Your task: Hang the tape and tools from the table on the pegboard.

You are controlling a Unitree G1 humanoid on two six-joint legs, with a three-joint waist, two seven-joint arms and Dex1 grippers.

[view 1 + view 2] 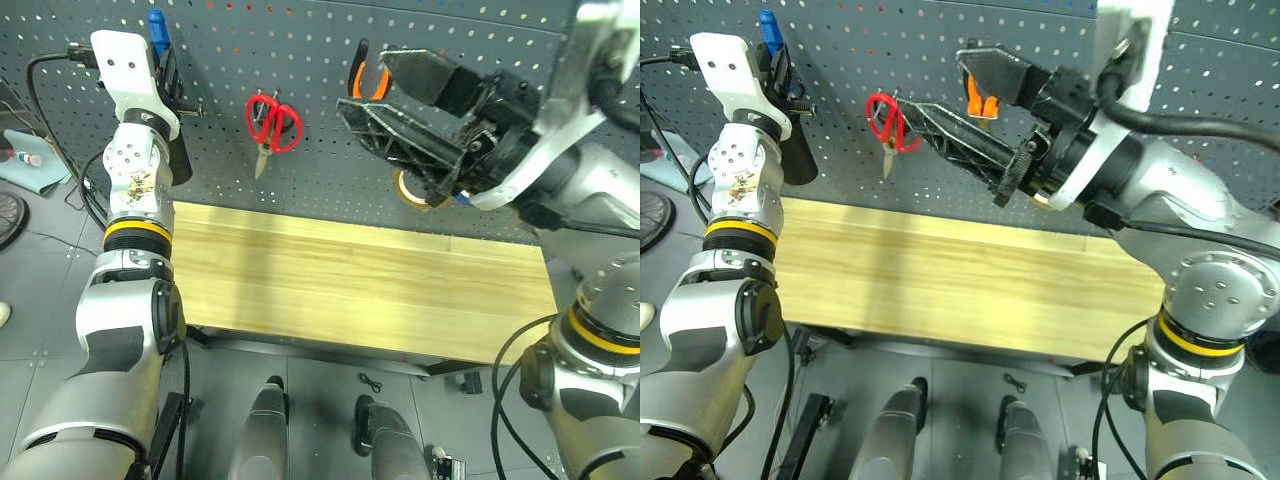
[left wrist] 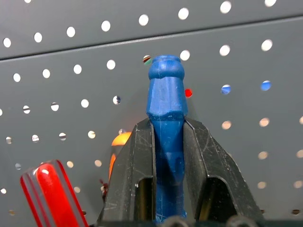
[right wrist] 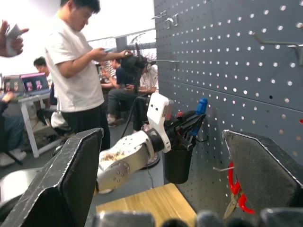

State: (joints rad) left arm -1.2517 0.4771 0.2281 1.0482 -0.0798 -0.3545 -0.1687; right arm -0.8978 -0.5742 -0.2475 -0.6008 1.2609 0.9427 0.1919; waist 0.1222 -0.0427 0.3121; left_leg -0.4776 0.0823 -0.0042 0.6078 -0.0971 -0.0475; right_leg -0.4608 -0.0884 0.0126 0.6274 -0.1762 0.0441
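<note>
Left gripper [image 2: 168,156] is clamped on the blue screwdriver [image 2: 165,118], held up at the pegboard [image 1: 300,60] above a black cup [image 3: 179,163]. Right gripper [image 3: 163,189] gapes wide, empty. Scissors [image 1: 272,125], pliers [image 1: 368,82] and tape [image 1: 408,190] hang on the board; table [image 1: 350,280]. Screwdriver looks light, stiff, handle smooth and likely slippery; a mid-handle hold seems best, tip free to drop in

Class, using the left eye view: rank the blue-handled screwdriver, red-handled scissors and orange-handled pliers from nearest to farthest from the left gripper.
1. Blue-handled screwdriver: clamped in the left gripper, at the pegboard's left.
2. Red-handled scissors: hanging mid-board.
3. Orange-handled pliers: hanging further right, partly behind the right gripper.
</note>
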